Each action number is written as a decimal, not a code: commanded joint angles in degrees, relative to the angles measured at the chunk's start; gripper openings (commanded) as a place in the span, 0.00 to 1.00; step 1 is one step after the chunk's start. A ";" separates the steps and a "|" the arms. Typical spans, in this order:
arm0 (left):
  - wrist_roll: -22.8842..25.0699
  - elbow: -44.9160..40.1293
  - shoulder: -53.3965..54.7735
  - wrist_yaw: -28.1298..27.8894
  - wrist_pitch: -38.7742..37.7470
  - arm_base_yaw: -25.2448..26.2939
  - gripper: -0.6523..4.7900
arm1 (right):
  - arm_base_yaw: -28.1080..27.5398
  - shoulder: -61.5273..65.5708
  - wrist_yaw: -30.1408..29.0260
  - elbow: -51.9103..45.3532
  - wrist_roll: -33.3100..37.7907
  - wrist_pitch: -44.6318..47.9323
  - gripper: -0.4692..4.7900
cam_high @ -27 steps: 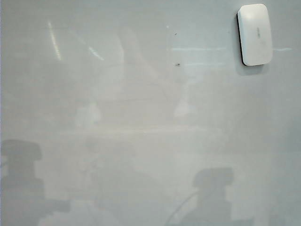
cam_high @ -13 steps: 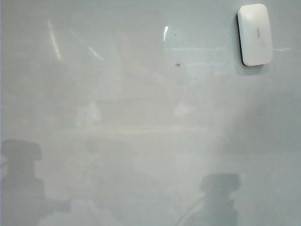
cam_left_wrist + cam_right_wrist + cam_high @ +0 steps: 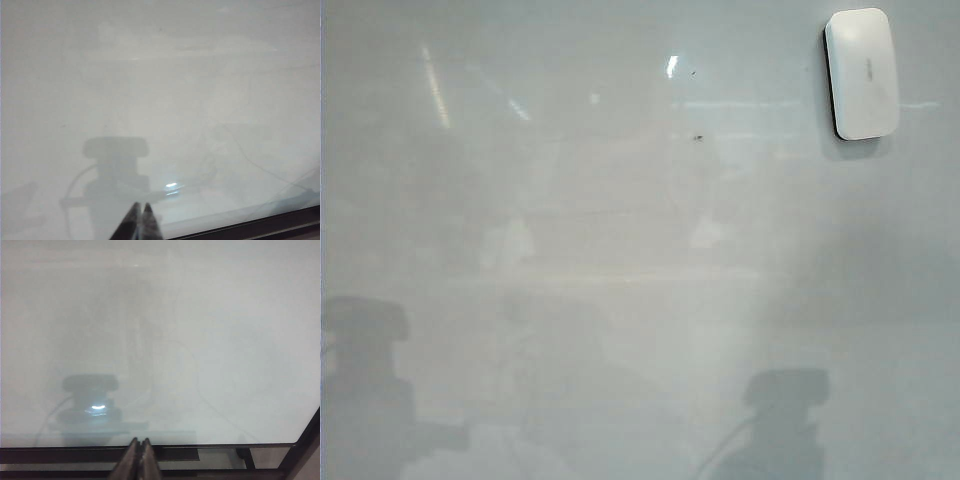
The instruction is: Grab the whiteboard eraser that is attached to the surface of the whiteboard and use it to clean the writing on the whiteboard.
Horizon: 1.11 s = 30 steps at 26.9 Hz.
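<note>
Reflection (image 3: 786, 388) lower; left tool (image 3: 140, 214), right tool (image 3: 139, 449)

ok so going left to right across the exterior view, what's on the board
bare whiteboard → tiny dark speck → whiteboard eraser at the top right. No writing shows; both grippers sit out of this view, shut, near the board's edge.

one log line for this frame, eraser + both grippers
eraser: stuck on whiteboard, top right, untouched | writing: none visible | left gripper: shut, empty | right gripper: shut, empty
</note>
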 commanded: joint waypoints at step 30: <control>-1.05 -3.48 -0.20 -10.23 -0.37 0.04 0.12 | 0.07 -0.02 -0.02 -0.44 -0.15 0.63 0.08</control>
